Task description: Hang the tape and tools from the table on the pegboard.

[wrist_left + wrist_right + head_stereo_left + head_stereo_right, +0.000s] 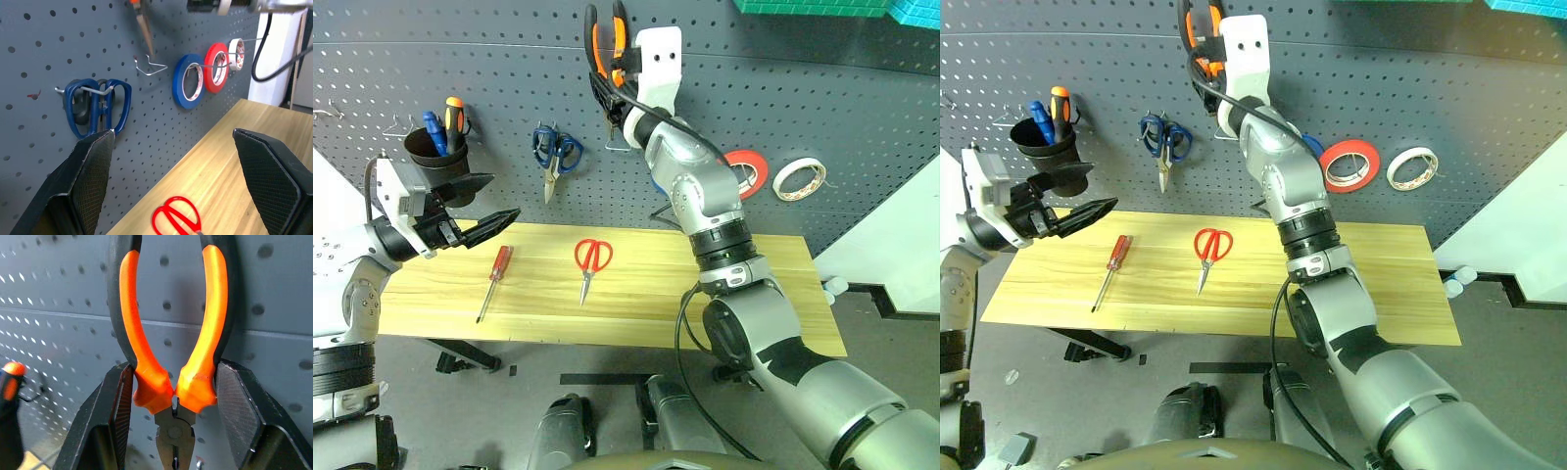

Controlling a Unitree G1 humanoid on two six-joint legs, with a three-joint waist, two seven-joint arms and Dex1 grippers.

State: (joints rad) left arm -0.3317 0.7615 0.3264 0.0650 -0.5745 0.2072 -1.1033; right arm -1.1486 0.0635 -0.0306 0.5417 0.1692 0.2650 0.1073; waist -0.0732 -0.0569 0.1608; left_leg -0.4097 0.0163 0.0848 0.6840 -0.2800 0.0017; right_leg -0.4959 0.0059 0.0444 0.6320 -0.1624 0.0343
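My right gripper is raised against the dark pegboard, shut on the orange-and-black pliers, which stand handles up with the nose pointing down. A wire hook sits just below the nose. The red-handled scissors and the small red-handled screwdriver lie on the wooden table. The whitish tape hangs on the pegboard at the right. My left gripper hovers open and empty over the table's left end, near the screwdriver.
Blue-handled scissors hang on a hook left of the pliers. A black cup with blue and orange screwdrivers is mounted at far left. A red-orange roll and a blue roll hang beside the whitish tape.
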